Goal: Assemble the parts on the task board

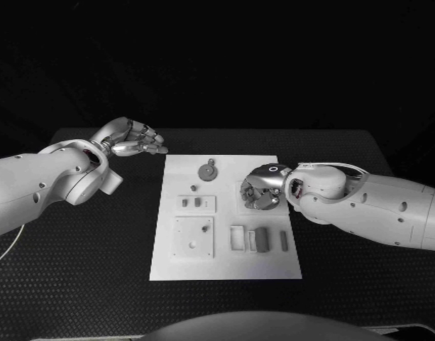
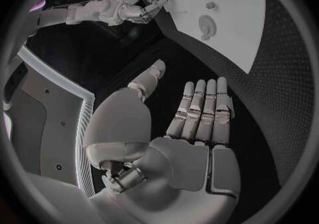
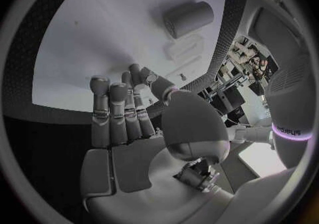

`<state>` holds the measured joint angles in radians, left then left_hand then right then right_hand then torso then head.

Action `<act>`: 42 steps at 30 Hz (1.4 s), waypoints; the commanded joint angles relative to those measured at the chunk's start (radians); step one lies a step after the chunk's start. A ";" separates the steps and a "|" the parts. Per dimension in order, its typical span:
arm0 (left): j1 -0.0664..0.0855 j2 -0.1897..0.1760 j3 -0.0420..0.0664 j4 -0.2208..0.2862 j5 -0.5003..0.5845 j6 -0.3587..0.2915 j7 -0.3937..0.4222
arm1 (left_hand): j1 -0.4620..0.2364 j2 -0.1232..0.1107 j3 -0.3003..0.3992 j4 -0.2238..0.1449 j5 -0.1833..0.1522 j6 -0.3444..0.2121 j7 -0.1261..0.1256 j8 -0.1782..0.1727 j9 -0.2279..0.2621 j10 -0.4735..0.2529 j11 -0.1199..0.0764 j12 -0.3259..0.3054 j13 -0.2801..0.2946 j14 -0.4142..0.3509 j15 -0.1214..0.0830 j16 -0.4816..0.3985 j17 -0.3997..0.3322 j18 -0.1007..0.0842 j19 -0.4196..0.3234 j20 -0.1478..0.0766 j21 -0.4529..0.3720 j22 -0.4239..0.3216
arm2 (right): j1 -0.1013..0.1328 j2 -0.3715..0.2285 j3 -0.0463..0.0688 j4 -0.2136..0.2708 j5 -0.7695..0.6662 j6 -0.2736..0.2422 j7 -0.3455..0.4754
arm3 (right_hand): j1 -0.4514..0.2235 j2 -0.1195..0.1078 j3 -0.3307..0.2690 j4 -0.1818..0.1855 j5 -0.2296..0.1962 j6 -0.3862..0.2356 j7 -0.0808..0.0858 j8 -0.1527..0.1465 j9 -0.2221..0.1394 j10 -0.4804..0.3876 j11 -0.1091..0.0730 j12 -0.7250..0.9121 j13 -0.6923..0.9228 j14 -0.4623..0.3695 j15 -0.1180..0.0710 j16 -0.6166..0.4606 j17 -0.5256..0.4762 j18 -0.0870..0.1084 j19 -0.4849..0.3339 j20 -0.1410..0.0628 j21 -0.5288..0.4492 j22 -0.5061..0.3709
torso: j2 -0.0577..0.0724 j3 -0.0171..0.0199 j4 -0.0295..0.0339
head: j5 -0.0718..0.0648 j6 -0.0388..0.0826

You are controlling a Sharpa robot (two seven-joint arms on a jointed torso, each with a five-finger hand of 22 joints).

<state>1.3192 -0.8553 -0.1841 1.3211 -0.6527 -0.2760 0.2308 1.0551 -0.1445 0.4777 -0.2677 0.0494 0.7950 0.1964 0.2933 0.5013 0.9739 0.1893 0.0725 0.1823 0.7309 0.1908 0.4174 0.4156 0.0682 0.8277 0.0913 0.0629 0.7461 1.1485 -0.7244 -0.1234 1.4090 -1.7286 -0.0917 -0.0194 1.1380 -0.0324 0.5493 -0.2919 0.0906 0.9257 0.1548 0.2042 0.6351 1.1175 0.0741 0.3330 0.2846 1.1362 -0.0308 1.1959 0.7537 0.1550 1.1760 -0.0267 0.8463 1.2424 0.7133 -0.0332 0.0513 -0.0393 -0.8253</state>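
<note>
My left hand (image 1: 133, 138) is raised off to my left, fingers (image 2: 202, 108) straight and side by side, thumb (image 2: 148, 79) out to the side with a gap between it and them, nothing held. My right hand (image 1: 262, 187) hangs palm down, wrist bent, fingers (image 3: 113, 112) curled toward the thumb, thumb (image 3: 154, 81) angled toward their tips. Can't tell if the thumb touches them. Nothing seen in that grasp. Both forearms reach inward.

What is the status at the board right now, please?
Left robot hand open, off the board. Right robot hand partly closed above the board. Parts untouched. Nothing blocking.
</note>
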 commanded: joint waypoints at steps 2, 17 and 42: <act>0.000 0.003 0.001 0.001 0.012 0.014 0.006 | -0.002 0.003 -0.004 -0.001 0.002 -0.003 0.005 -0.003 -0.001 0.006 0.004 -0.004 -0.001 0.008 0.001 -0.005 -0.001 0.008 0.004 0.001 0.004 -0.002 | -0.001 0.001 0.000 0.002 -0.029 -0.014 0.020 | 0.035 0.013 0.067 0.014 -0.016 0.040 -0.010 0.018 -0.004 0.027 -0.009 0.010 0.009 0.009 -0.013 -0.005 -0.002 0.107 0.005 0.000 0.008 0.005 | 0.000 -0.0006 0.0004 | -0.002 0.001; -0.001 0.002 0.001 -0.005 0.031 0.019 -0.002 | -0.006 0.002 -0.009 -0.001 0.002 -0.012 0.009 -0.007 -0.004 0.005 0.005 -0.005 -0.008 0.008 0.003 -0.010 -0.001 0.009 0.004 0.002 0.004 -0.010 | -0.001 -0.007 0.000 0.015 -0.050 -0.078 0.017 | 0.000 0.009 0.180 0.004 -0.019 0.094 -0.030 0.043 -0.009 0.084 -0.027 0.023 0.029 0.042 -0.032 0.002 -0.002 0.107 0.038 -0.002 0.031 0.023 | 0.000 -0.0008 0.0008 | -0.001 -0.004; -0.002 0.004 0.001 -0.008 0.062 0.024 -0.010 | -0.007 0.001 -0.010 0.000 0.002 -0.015 0.010 -0.008 -0.005 0.003 0.006 -0.005 -0.012 0.008 0.004 -0.012 -0.002 0.010 0.004 0.003 0.004 -0.015 | 0.009 -0.037 0.032 0.180 -0.101 -0.102 -0.006 | -0.004 -0.005 0.191 0.004 -0.008 0.104 -0.035 0.049 -0.009 0.096 -0.032 0.022 0.034 0.050 -0.036 0.003 -0.001 0.107 0.045 -0.007 0.037 0.029 | 0.000 -0.0014 0.0003 | 0.021 -0.007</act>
<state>1.3168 -0.8534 -0.1842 1.3120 -0.6011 -0.2636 0.2176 1.0551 -0.1446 0.4727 -0.2683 0.0494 0.7897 0.2016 0.2894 0.4974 0.9774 0.1928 0.0725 0.1710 0.7344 0.1944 0.4096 0.4154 0.0586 0.8276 0.0914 0.0629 0.7324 1.1576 -0.7680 -0.0919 1.5790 -1.8022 -0.1972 -0.0239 1.1266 -0.0399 0.7347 -0.2883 0.0782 1.0173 0.1178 0.2449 0.6241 1.1981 0.0529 0.3514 0.3172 1.1860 -0.0593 1.1945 0.7513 0.1551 1.2171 -0.0317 0.8771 1.2701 0.7127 -0.0338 0.0513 -0.0229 -0.8312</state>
